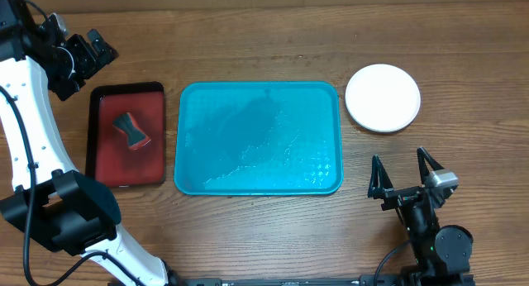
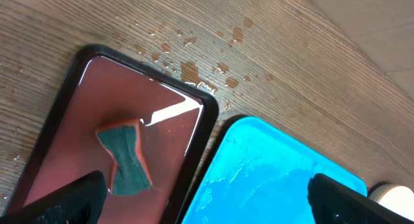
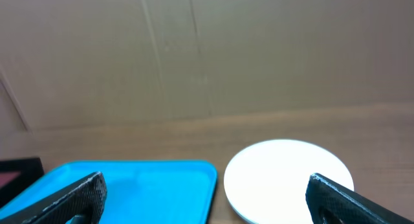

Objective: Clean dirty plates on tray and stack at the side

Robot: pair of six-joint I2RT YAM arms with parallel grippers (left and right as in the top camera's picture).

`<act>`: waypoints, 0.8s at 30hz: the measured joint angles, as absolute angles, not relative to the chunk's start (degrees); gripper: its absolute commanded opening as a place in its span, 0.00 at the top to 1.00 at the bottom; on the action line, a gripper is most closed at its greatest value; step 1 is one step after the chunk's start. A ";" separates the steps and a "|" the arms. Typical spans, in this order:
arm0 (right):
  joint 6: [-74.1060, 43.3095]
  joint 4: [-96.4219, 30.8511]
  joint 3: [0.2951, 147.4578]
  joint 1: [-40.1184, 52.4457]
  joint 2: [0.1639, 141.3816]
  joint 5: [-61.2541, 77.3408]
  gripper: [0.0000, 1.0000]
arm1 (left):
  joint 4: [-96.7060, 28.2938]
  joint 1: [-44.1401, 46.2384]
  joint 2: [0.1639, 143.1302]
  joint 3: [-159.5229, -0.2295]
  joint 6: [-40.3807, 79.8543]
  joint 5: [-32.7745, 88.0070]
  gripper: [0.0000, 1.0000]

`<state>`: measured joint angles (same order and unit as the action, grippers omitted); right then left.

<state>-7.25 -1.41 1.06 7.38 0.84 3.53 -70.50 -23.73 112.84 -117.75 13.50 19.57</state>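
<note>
the big turquoise-blue plastic tray (image 1: 256,137) in the middle has no plates on it now. it looks wet and shiny, w/ no red smears that i can see. a white round plastic plate (image 1: 383,97) sits on the wooden tabletop (image 1: 273,236), just past the tray's far right corner, close to it but not touching. it looks clean on top. i only see white, so i can't tell if the green and blue plates are under it or somewhere else. my guess: the job is almost done or all done, bc nothing dirty is left on the tray.

the green and red sponge (image 1: 132,131) lies in the dark red tray w/ a black rim (image 1: 103,162), just left of the blue tray. there are water drops (image 2: 191,68) on the tabletop near that red tray.

the left end effector (image 2: 207,182) is wide open and holds nothing. it hangs up high over the far left side, above the red tray, well apart from the white plate.

the right end effector (image 1: 399,166) is wide open too, w/ nothing in it. it is near the blue tray's front right corner. the white plate is straight ahead of it, a bit away, not touching.
</note>
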 measured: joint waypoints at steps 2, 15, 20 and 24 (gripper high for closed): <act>-7.29 -4.01 1.06 7.38 0.84 3.53 0.00 | -70.48 -23.73 112.84 -117.75 13.50 19.55 0.00; -7.46 -4.75 1.06 7.38 0.86 3.55 0.00 | -70.50 -23.73 112.84 -117.75 13.50 19.57 0.00; -7.46 -4.75 1.06 7.38 0.86 3.57 0.00 | -70.50 -23.73 112.84 -117.75 13.50 19.57 0.00; -7.46 -4.78 1.06 7.38 0.86 3.55 0.00 | -70.50 -23.73 112.84 -117.75 13.50 19.57 0.00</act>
